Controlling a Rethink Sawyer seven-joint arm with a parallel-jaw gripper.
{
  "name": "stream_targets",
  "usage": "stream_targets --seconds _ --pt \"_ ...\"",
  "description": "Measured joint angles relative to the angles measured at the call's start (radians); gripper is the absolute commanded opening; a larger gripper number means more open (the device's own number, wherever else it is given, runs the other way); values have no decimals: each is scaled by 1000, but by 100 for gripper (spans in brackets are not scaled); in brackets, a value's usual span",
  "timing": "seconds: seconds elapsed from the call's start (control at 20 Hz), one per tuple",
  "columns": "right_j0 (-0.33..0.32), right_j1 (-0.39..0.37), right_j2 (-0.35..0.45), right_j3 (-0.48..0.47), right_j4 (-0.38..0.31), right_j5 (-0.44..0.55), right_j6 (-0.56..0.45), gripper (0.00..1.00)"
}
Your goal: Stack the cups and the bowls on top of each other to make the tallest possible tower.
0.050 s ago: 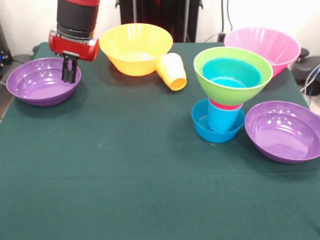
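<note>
The tower stands right of centre: a small blue bowl (202,126) on the table, a blue cup (222,120) upright in it, a red cup's rim (225,105) just above, then the lime green bowl (233,90) with another small blue bowl (231,72) nested inside. A yellow-orange cup (171,71) lies on its side against the large orange-yellow bowl (136,47). My gripper (70,75) hangs low over the right inner side of the left purple bowl (35,82). Whether it touches the bowl's rim is hidden.
A large pink bowl (262,45) sits behind the tower at the far right. A second purple bowl (283,131) rests right beside the tower's base. The green cloth table (125,175) spreads across the near half.
</note>
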Motion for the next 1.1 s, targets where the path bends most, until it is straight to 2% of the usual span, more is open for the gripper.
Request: stream_targets --seconds 0.7,0.75,1.1 --pt "-9 0 13 15 0 0 0 0" --pt "-9 0 14 16 0 0 0 100" --pt "-9 1 16 16 0 0 0 100"
